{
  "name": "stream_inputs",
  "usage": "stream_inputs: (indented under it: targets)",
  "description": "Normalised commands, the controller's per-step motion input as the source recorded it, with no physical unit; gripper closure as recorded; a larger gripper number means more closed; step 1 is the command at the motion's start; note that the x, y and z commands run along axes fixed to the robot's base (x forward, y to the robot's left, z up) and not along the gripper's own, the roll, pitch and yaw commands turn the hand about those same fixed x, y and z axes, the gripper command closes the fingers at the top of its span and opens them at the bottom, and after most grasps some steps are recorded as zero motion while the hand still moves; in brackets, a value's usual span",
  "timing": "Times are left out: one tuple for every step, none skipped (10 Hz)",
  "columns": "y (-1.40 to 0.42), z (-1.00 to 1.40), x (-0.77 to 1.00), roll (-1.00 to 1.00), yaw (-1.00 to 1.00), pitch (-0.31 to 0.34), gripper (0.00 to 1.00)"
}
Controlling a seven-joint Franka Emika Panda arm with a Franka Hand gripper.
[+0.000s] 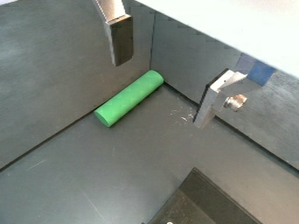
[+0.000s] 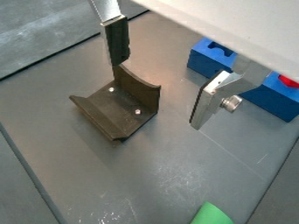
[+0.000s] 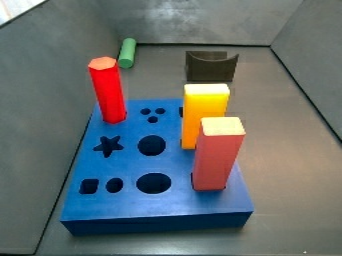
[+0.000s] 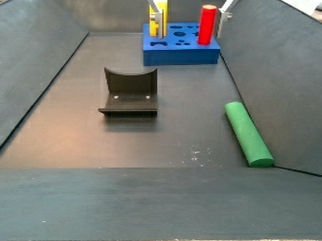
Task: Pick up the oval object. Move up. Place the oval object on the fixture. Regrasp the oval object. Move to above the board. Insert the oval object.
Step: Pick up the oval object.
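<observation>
Gripper [image 1: 170, 74] is spread wide with nothing between the silver plates, seen in both wrist views and at the top edge of one side view, so it sits high above the floor; nothing picked up yet; green peg [image 1: 128, 98] lies flat on the grey floor, centre-left in a wrist view, close along the base of the side wall; same peg [image 4: 248, 133] at right of centre in a side view and at the upper left in a side view [image 3: 127, 51], well apart from the blue board [image 3: 154, 170]; black fixture [image 2: 121, 107] stands on open floor, left of centre in a wrist view, also [image 4: 128, 92] upper-middle, between peg and board, empty; board carries a red peg [image 3: 106, 88], a yellow block [image 3: 206, 112] and an orange block [image 3: 219, 152]; risks as I judge them: peg is round and lying down, so an off-centre close could roll or squirt it away; wall is near, so a finger [image 1: 121, 39] coming down on that side could clip the wall or pin the peg against it; fingers set along the peg's length instead of across would close on nothing useful; a slanted grip would spoil the set-down in the notched fixture top and later the regrasp; tall blocks on the board crowd the insertion approach.
</observation>
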Motion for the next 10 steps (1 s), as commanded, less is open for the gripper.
stream_inputs:
  targets:
    - [0.05,0.00,0.00,-0.04,0.00,-0.010,0.00]
    - [0.18,-0.43,-0.58,0.00,-0.13,-0.119,0.00]
    - [0.33,-0.89,-0.11,0.09,0.00,0.000,0.00]
    - [0.36,-1.00,-0.59,0.09,0.02,-0.090,0.00]
    - [0.40,-0.97,-0.76,0.09,0.01,-0.123,0.00]
    - [0.27,-1.00,-0.67,0.06,0.00,-0.131,0.00]
    - [0.13,-1.00,-0.42,0.04,0.00,-0.134,0.00]
    - [0.00,-0.98,-0.10,0.01,0.00,-0.147,0.00]
    - [-0.17,-0.91,-0.15,0.04,0.00,-0.187,0.00]
    - [-0.13,-0.88,-0.04,0.03,0.00,-0.201,0.00]
